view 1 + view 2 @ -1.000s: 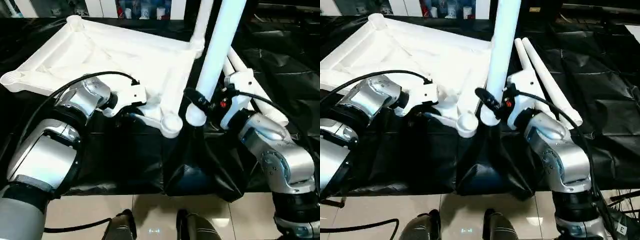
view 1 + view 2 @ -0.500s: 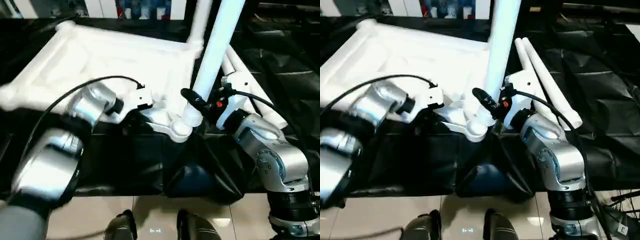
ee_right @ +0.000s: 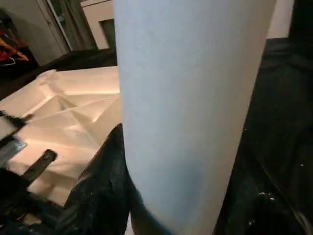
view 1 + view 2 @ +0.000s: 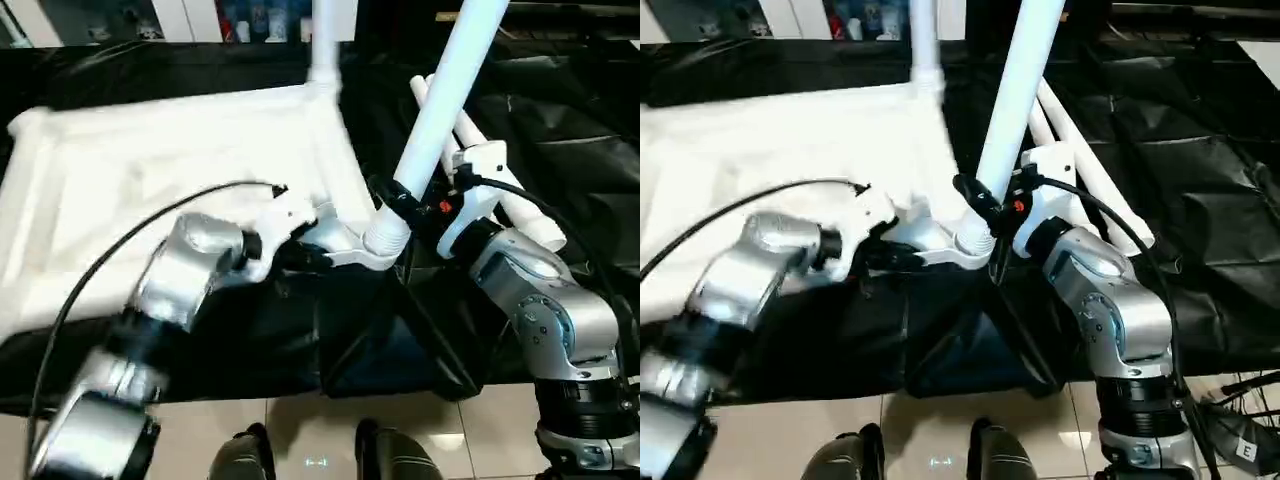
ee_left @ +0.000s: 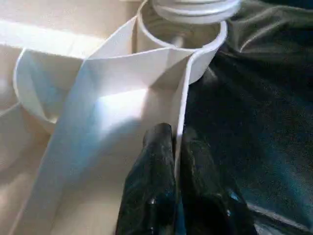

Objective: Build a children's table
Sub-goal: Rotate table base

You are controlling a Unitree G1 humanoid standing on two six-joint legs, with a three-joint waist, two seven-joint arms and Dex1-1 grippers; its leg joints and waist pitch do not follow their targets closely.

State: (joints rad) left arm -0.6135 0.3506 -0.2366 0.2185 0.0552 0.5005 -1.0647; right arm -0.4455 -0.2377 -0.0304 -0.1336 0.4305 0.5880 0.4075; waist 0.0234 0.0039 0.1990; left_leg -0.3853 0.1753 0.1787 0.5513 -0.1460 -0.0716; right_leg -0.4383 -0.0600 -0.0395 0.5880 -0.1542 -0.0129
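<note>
The long white tubular plastic leg (image 4: 435, 120) stood nearly upright with its top leaning a bit toward the robot's right; its flared ribbed bottom end (image 4: 385, 238) sat right over the rounded corner socket (image 5: 178, 46) of the large white ribbed plastic tabletop (image 4: 150, 190), which lay underside-up on the black plastic sheet (image 4: 560, 130); from the left wrist view the end looked just at the socket's mouth, whether it was already seated I couldn't tell; so the whole thing turned on the leg's long axis lining up with the socket straight below it, and I'd guess it wanted tipping more upright before pushing down; the right gripper (image 4: 395, 200) was clamped around the leg low down, just above the flare, so that arm was the one doing the steering; the left gripper (image 5: 168, 147) was pinched onto a thin rib of the tabletop just beside that same socket, bracing it; another white leg (image 4: 325, 40) already stood in the far corner, and two spare white tubular legs (image 4: 500, 190) lay on the sheet behind the right arm.
</note>
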